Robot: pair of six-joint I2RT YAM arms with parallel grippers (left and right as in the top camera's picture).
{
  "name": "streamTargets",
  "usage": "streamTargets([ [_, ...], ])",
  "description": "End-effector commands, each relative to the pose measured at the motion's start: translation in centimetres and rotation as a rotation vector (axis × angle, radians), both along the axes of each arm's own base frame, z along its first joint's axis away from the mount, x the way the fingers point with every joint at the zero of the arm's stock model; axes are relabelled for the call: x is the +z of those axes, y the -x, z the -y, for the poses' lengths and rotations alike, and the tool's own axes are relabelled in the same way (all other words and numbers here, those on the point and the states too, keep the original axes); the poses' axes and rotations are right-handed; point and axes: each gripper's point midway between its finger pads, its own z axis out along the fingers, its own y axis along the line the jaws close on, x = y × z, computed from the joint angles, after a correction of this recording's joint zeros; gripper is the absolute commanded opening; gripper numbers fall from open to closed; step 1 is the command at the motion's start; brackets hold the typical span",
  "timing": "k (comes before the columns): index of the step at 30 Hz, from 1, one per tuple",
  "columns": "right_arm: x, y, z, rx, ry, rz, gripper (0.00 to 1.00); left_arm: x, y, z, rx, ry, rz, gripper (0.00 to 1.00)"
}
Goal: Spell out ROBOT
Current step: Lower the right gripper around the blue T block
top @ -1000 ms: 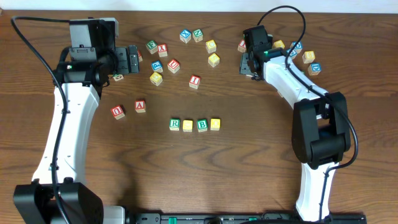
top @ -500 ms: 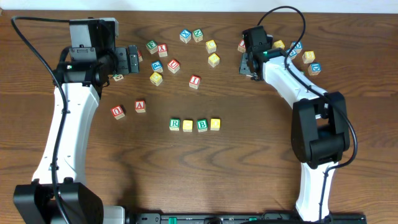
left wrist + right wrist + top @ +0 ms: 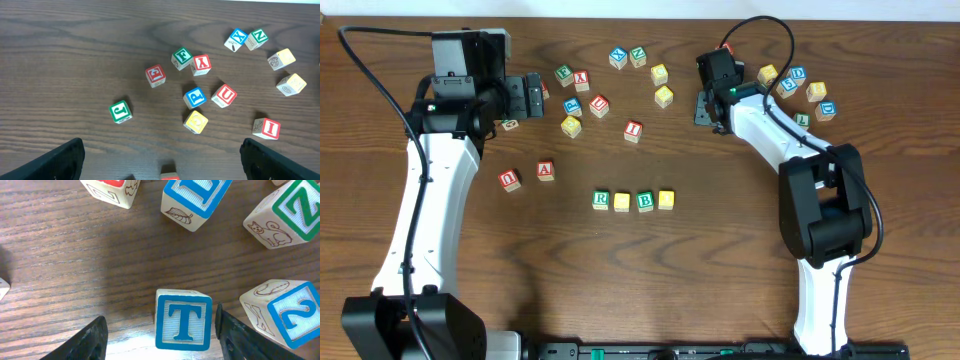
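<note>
A row of four blocks stands at mid-table: green R (image 3: 601, 200), yellow (image 3: 622, 201), green B (image 3: 645, 201), yellow (image 3: 666, 199). In the right wrist view a blue T block (image 3: 183, 319) lies between my right gripper's (image 3: 160, 330) open fingers, close to the right-hand finger and well apart from the other. In the overhead view the right gripper (image 3: 705, 105) covers that block. My left gripper (image 3: 533, 95) is open and empty at the back left; its fingers frame loose blocks in the left wrist view (image 3: 162, 160).
Loose blocks lie at the back centre, among them red I (image 3: 633, 130), red U (image 3: 599, 105) and blue P (image 3: 572, 106). Red A (image 3: 546, 170) and another red block (image 3: 509, 179) sit left. Several blocks (image 3: 817, 92) cluster at the back right, near the T.
My right gripper has shifted left along the back of the table, away from the back-right cluster. The left arm and the row have not moved.
</note>
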Motion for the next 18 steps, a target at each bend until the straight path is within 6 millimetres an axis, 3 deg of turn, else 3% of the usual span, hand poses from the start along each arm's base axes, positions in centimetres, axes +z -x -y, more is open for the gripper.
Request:
streamTargets([
  [1, 0.43, -0.52, 0.0, -0.019, -0.001, 0.019, 0.62, 1.21, -0.03, 0.17, -0.012, 0.005, 0.029, 0.98],
  [18, 0.66, -0.87, 0.28, -0.039, 0.006, 0.039, 0.6, 1.21, -0.03, 0.17, -0.012, 0.005, 0.029, 0.98],
])
